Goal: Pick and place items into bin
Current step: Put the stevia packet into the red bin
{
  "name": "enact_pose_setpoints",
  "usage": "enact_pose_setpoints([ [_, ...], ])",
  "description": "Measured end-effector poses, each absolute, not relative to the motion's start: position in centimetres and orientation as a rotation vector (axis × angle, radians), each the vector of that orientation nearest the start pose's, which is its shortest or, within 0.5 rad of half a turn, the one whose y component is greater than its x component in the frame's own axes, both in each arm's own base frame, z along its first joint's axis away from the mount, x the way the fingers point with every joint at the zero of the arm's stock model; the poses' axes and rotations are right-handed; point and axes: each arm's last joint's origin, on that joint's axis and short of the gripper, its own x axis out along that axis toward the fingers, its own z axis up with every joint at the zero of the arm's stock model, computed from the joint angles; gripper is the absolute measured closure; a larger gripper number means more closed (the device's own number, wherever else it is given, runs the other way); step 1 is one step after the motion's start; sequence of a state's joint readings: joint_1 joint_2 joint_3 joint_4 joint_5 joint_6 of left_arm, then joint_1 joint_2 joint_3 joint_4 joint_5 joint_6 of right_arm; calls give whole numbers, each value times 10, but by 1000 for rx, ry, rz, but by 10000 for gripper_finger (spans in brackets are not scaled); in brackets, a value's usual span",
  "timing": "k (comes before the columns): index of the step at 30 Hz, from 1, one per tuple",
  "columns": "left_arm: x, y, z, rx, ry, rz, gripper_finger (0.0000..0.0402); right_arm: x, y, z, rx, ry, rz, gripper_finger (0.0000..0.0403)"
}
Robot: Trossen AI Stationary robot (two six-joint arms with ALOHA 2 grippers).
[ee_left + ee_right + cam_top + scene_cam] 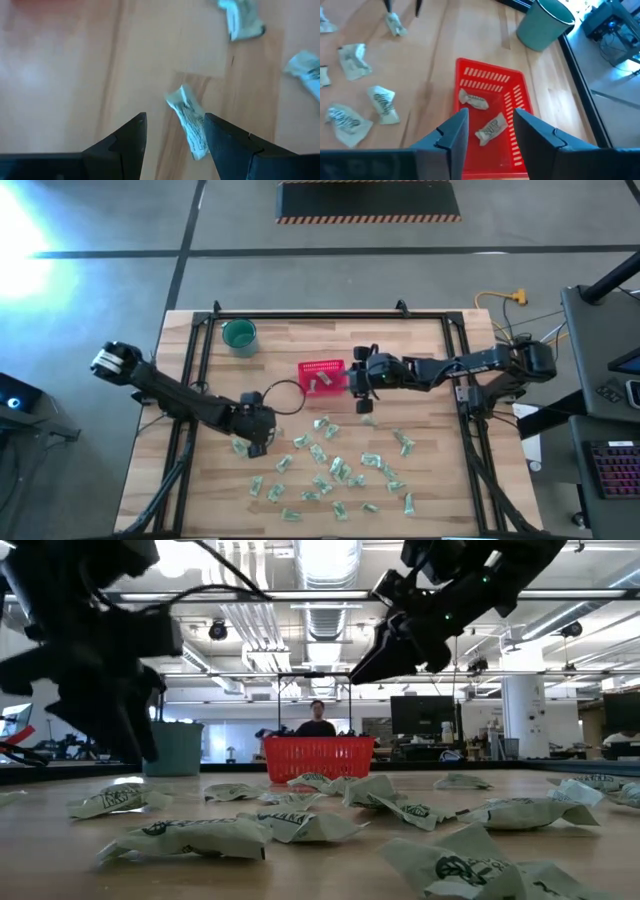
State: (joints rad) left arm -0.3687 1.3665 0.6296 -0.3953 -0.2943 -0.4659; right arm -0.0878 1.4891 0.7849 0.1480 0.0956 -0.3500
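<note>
Right gripper is partly open and closing above the red basket; two packets are inside. Left gripper is spread above a loose packet, lined up for pickup.

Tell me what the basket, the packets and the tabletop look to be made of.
Basket: seemingly moulded red plastic, going by its slotted, grid-like walls and even colour. Packets: thin crinkled wrapper, pale green-white with dark print; film or paper, I cannot tell which. Tabletop: light wood, with visible plank seams and grain, matte finish.
</note>
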Motion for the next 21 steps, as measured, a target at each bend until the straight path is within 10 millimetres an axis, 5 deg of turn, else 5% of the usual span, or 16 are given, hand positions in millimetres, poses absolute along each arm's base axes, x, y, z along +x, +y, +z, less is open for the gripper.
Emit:
enact_pose_setpoints([
  [11,226,-80,139,-52,1126,147,232,302,-26,202,-345,613,-65,278],
  [21,224,-79,145,12,1114,91,392,301,-27,201,-344,625,-63,293],
])
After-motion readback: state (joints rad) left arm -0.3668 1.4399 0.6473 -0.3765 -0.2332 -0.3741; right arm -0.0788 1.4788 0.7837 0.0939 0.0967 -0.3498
